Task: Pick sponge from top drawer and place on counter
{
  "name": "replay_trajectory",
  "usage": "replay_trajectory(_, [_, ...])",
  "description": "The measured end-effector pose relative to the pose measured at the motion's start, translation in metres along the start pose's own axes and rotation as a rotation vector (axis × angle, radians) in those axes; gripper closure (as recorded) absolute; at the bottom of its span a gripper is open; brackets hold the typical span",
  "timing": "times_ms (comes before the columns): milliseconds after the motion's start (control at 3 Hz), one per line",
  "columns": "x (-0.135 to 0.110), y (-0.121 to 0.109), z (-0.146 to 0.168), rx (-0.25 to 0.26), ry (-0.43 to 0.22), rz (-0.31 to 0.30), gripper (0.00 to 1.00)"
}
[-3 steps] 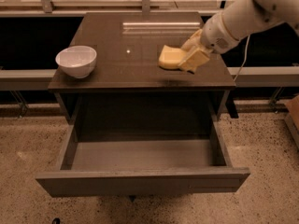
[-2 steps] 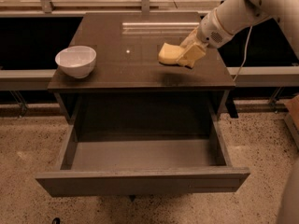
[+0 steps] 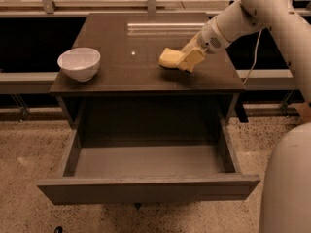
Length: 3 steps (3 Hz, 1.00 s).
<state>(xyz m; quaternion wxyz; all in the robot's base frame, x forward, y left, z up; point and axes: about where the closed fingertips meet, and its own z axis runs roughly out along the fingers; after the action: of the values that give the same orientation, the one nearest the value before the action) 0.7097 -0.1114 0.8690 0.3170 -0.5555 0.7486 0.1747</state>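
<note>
**Camera view.** The small yellow-tan soft sponge (image 3: 168,58) with wavy edges lay on the glossy dark brown counter surface (image 3: 121,74), toward 3 o'clock from its centre and well clear of the edges. The robot's pale yellow two-finger gripper (image 3: 188,60) sat at the sponge's 3 o'clock side, touching it or very nearly so. Whether the jaws were clamped on the sponge or parted from it could not be told. The white jointed arm (image 3: 233,21) reached in from 2 o'clock. A white round ceramic bowl (image 3: 79,63) stood near the 9 o'clock edge of the surface, well apart from the sponge. Below, the wide shallow grey-brown top drawer (image 3: 146,191) stood pulled fully open toward 6 o'clock, with nothing visible inside.

Judged from this layout, the placing step was at or near its end. The sponge would likely handle as light, compressible and non-slippery. A hold across its two long flanks, near mid-length, should suit it, since squeezing near a wavy end could let it fold or twist out.
</note>
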Motion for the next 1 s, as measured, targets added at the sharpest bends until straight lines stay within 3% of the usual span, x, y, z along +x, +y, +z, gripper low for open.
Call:
replay_trajectory(333, [0.0001, 0.0006, 0.0036, -0.005, 0.001, 0.0, 0.41])
replay_trajectory(667, [0.0001, 0.0013, 0.0088, -0.012, 0.002, 0.0, 0.1])
replay_trajectory(1000, [-0.0001, 0.0017, 0.0113, -0.016, 0.002, 0.0, 0.0])
